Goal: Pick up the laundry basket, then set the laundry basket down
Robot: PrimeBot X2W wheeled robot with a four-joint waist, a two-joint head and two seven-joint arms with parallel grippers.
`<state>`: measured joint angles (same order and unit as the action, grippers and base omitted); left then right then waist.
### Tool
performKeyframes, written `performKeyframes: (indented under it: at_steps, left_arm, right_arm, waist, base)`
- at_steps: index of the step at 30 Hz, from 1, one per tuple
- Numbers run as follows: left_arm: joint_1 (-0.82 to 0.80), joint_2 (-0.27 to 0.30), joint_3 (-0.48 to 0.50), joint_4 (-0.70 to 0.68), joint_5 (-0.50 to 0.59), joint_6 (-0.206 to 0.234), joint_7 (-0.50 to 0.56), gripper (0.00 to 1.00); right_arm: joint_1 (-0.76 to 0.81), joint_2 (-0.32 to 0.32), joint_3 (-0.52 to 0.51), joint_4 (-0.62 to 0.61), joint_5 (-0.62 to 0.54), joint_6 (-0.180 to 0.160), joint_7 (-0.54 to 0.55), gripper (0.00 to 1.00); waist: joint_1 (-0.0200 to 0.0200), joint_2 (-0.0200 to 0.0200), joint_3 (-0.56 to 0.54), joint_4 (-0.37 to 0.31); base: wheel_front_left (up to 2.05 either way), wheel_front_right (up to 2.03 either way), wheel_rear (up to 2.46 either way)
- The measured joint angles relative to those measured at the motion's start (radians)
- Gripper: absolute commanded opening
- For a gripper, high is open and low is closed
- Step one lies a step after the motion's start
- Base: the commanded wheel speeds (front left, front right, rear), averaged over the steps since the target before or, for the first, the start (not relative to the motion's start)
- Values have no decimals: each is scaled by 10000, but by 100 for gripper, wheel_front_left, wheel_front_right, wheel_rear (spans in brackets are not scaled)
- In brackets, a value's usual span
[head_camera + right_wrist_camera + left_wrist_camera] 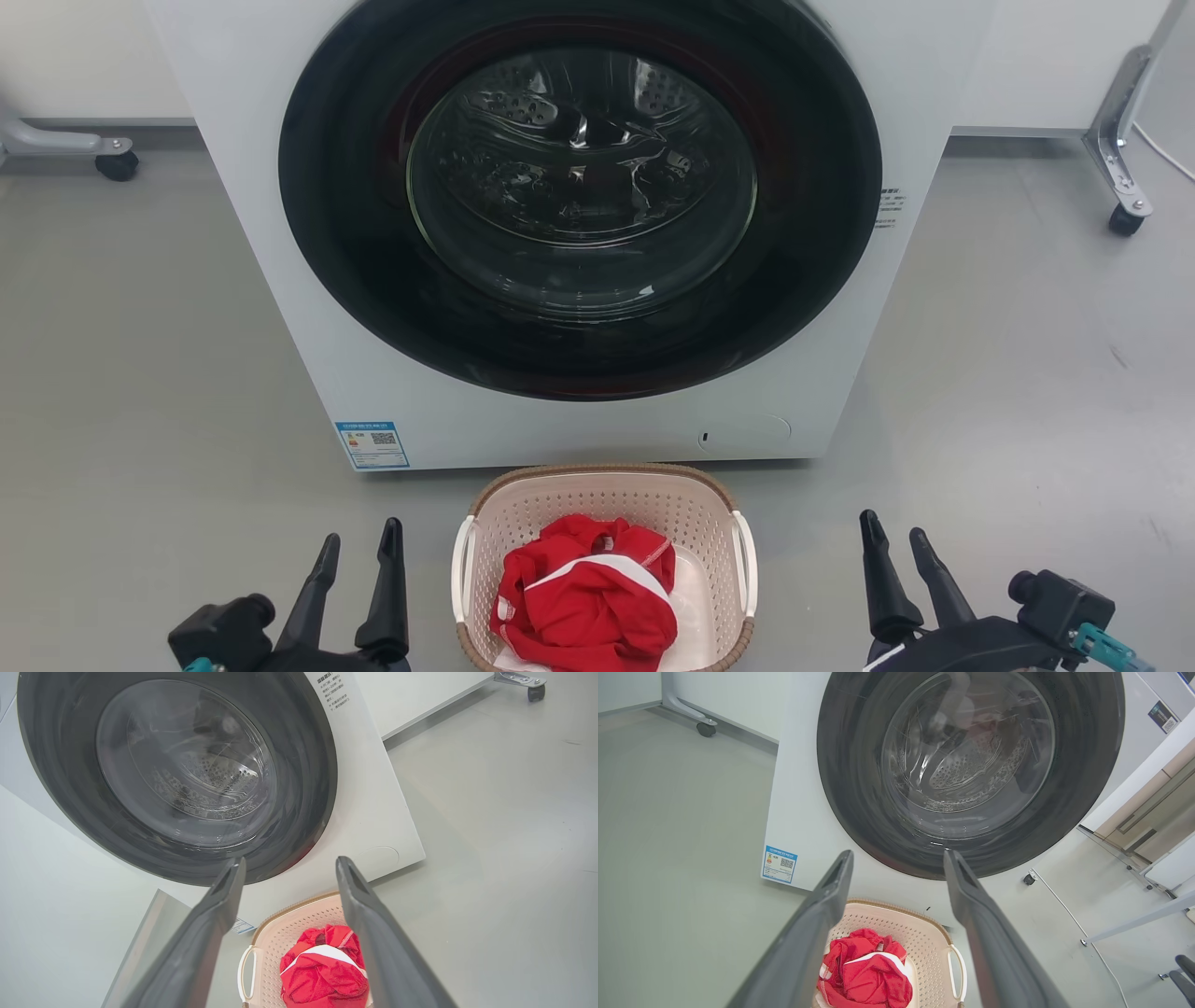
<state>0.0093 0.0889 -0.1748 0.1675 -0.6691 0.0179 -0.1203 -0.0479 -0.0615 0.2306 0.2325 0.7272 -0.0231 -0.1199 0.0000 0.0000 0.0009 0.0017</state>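
Laundry basket (607, 499) between released left tool (359, 534) and released right tool (893, 525), rim near washer (280, 280).

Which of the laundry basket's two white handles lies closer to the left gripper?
The handle on the laundry basket's left side, facing the left gripper; the other handle faces the right gripper.

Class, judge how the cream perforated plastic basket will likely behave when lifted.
The cream perforated plastic laundry basket probably stays stiff, being moulded. Likely light: holed walls, red cloth inside. Lifting one white side handle may tip it.
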Motion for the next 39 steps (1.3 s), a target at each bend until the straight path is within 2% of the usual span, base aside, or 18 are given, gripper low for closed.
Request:
performKeyframes:
  at_steps: [15,34,39]
  left_arm:
    - [4,27,-575,-320,2405,359,-610,100]
    - [223,0,-897,-755,4606,790,-1298,100]
    - [246,-10,-855,-767,4784,790,-1321,100]
  right_arm:
    - [0,-21,696,-276,-2353,-380,-589,100]
    - [18,-59,1152,-671,-4932,-826,-1294,100]
    - [67,-59,1126,-725,-5005,-830,-1296,100]
  waist:
    - [0,0,42,-13]
    - [0,0,120,-20]
    - [0,0,131,-29]
  base:
    - [0,0,0]
    - [0,0,0]
    - [0,0,0]
